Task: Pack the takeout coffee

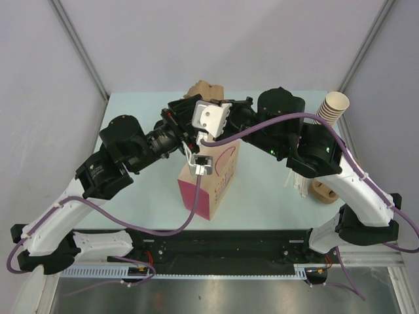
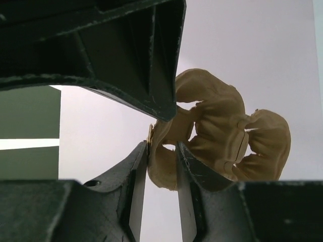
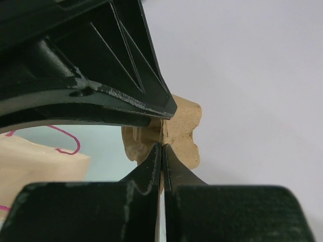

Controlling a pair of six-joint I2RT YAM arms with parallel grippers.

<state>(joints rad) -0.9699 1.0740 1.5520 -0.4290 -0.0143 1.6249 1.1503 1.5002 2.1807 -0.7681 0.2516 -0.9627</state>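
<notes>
1. Left gripper [image 2: 162, 151]: closing on the brown moulded-pulp cup carrier [image 2: 222, 131]. One wall of the carrier sits between the two fingers [image 2: 139, 191], which are still apart

2. Right gripper [image 3: 162, 148]: pinching a thin edge of the same carrier. Its fingers [image 3: 146, 176] are almost together, with only the pulp sheet between them

3. Carrier position: in the top view it shows just behind the two wrists, at the rear centre of the pale green table [image 1: 262, 203]. Both wrist views show it against the grey wall. It is held clear of the table

4. Kraft paper bag with pink print [image 1: 219, 183]: upright at the middle of the table, directly in front of the carrier and below both wrists

5. Stack of lidless tan paper cups [image 1: 334, 108]: at the right rear corner of the table, leaning, with the mouth of the top cup turned towards the camera

6. Bundle of pale sticks [image 1: 294, 182] and small brown item [image 1: 324, 191]: on the table beside the right arm, near the right edge. The arm partly hides the brown item, and what it is cannot be determined

7. Takeout coffee, the small tan-brown paper cup with a round black plastic lid: its place cannot be determined from any view. The arms cover much of the table's centre and rear
</notes>
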